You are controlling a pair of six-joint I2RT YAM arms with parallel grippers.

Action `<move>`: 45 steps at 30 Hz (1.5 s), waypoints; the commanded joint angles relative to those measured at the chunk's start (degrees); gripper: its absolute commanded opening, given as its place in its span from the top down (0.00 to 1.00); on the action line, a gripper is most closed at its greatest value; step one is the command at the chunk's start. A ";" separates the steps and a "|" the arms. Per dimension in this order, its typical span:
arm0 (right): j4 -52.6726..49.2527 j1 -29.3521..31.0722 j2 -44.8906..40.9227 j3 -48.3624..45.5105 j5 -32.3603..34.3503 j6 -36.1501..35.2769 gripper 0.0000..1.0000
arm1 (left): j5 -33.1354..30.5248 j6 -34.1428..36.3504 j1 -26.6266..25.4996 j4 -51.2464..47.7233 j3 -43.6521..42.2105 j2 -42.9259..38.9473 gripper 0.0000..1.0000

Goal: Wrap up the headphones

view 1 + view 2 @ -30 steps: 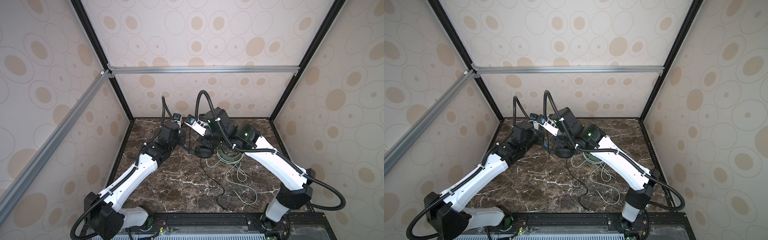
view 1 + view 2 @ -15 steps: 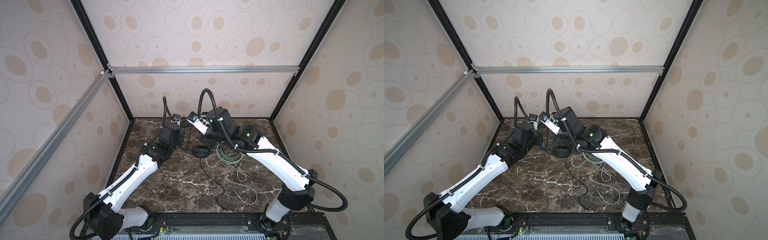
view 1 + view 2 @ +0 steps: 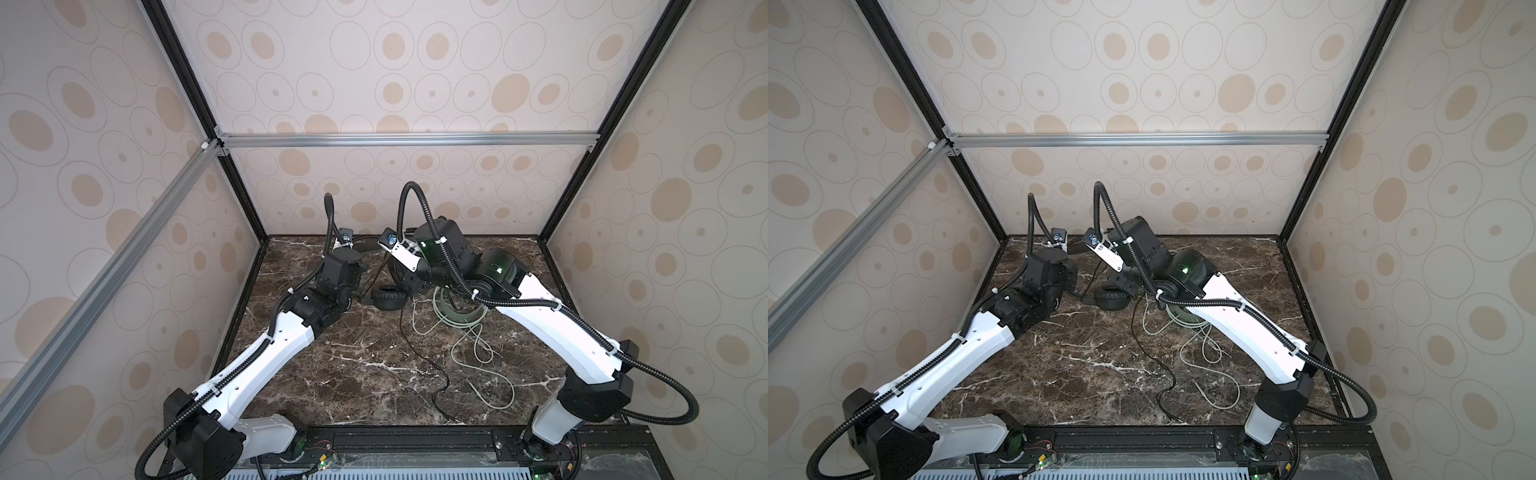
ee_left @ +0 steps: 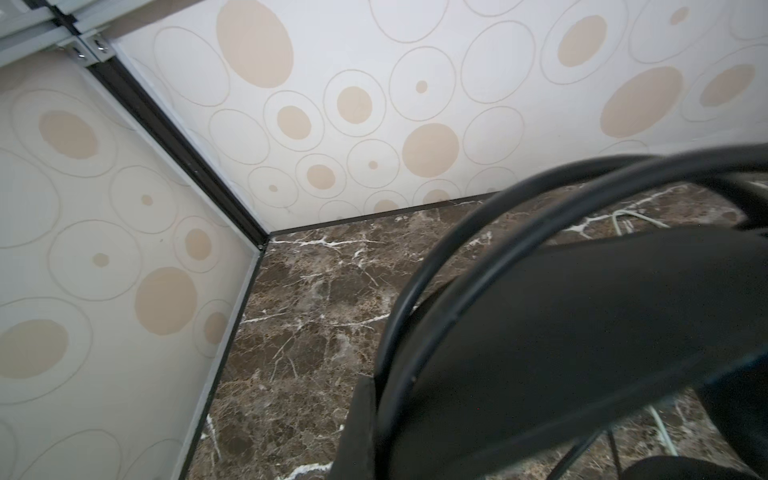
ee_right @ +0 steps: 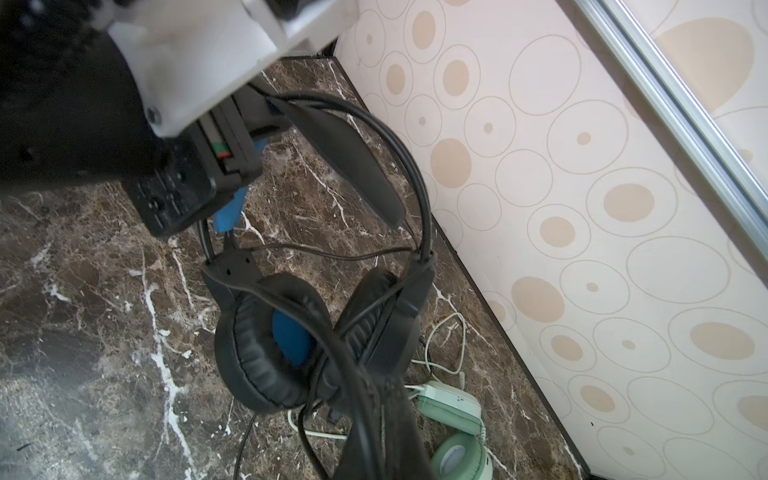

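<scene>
Left gripper (image 5: 247,139) clamps black headphones (image 5: 266,345), plain only from right wrist, right gripper (image 5: 370,399) closed

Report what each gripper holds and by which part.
Left gripper: black headphones, by the headband. Right gripper: apparently pinching their thin black cable.

The black headphones (image 5: 249,357) have blue lining; the other pair (image 5: 451,405) is mint-green.

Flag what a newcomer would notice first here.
The black headphones stand out, held upright at the back of the marble table with the headband clamped in the left gripper. Mint-green headphones lie beside them, and the black cable and pale green cable sprawl loose toward the front.
</scene>
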 commanded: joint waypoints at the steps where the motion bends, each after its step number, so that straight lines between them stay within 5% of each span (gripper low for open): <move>1: -2.54 0.62 -2.69 0.36 1.15 -1.82 0.98 | -5.19 -0.16 -0.36 2.13 0.95 -2.73 1.00; 13: -7.42 1.66 -0.76 4.62 12.59 -11.51 0.98 | -2.60 3.83 -0.41 2.55 0.33 -3.41 1.00; 22: -9.69 3.48 2.01 9.91 11.12 -12.63 0.97 | -3.86 2.76 -0.36 2.27 0.06 -5.01 1.00; 30: -7.34 3.92 2.14 8.88 1.25 1.04 0.97 | -3.11 0.90 -0.43 2.26 0.96 -5.10 1.00; 37: -13.79 6.92 3.97 10.26 8.61 -1.63 0.97 | -7.52 0.09 -0.38 0.92 1.80 -4.38 1.00; 45: -14.68 6.96 2.48 9.53 5.97 6.75 0.97 | -9.14 -0.32 -0.38 1.56 2.52 -4.22 1.00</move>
